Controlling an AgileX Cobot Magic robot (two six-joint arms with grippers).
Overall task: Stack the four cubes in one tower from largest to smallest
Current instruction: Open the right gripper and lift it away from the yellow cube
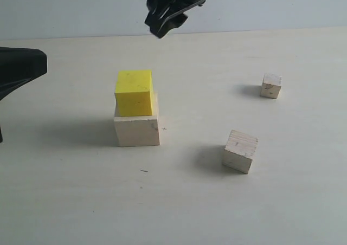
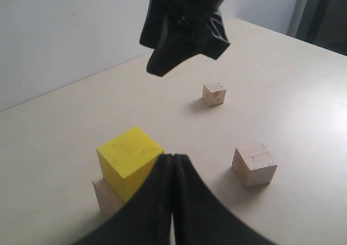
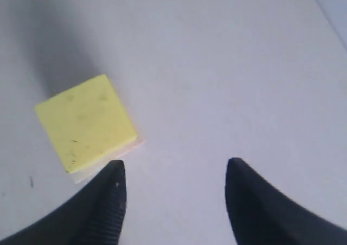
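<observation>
Two of the four cubes are stacked. The yellow cube [image 1: 134, 92] sits on the large pale wooden cube [image 1: 137, 130], slightly off-centre, so a strip of the pale top shows along one side. The pair stands on the table [image 1: 81, 201], well in from its far edge, the only edge the exterior view shows, and to the left of the other two cubes in that view.

The medium cube [image 1: 239, 150], with grain lines on its top face, rests alone. It is well apart from the stack and lies farther from the far edge than the stack does. The small cube [image 1: 270, 85] lies closest to the far edge, well apart from the medium one. Both touch nothing but the table.

The right arm's fingers [image 3: 105, 212] hang in the air beyond the stack, toward the far edge, spread apart with nothing between them. The right wrist view looks down past them onto the yellow top. The left arm's fingers [image 2: 160, 201] are pressed together and empty, off at the left side of the table, clear of every cube. A pale wall [image 1: 271, 6] rises behind the far edge.
</observation>
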